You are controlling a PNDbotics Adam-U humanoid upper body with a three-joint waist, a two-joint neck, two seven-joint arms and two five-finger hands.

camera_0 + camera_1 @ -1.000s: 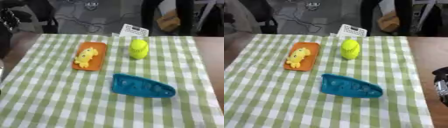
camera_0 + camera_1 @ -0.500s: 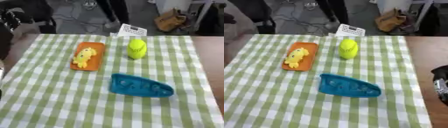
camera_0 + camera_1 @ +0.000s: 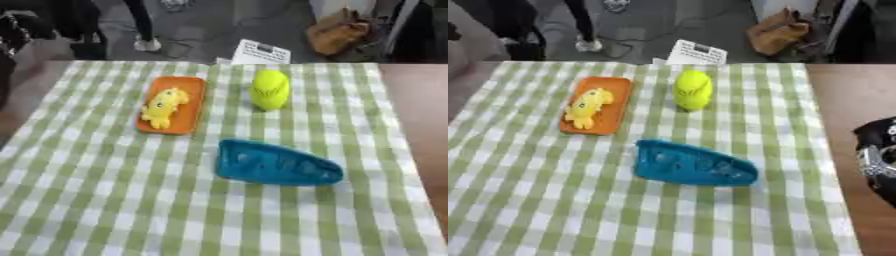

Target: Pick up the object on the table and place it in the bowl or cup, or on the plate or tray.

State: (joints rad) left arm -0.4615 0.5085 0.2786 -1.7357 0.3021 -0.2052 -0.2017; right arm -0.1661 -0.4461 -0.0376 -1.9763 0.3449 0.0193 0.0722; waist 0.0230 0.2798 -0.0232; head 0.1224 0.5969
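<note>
On the green-checked bench, between moves: found a yellow toy lying on the orange tray, with a yellow-green rounded object upright just beside the tray and a teal wedge-shaped piece flat on the cloth nearer the camera, apart from both. Judged the teal piece or the yellow-green object the likeliest thing left to lift, though could not say which. Advised, for a clean pick: reaching in from the right, closing across the narrow width rather than the length, lifting clear of the cloth before crossing to the tray, and setting down on the bare end, off the toy. Saw only part of what looked to be the right hand, black and silver, low at the right edge beyond the cloth, well apart from everything; could not tell it spread or closed. Saw only part of the left hand, dark, at the top left beyond the cloth.
</note>
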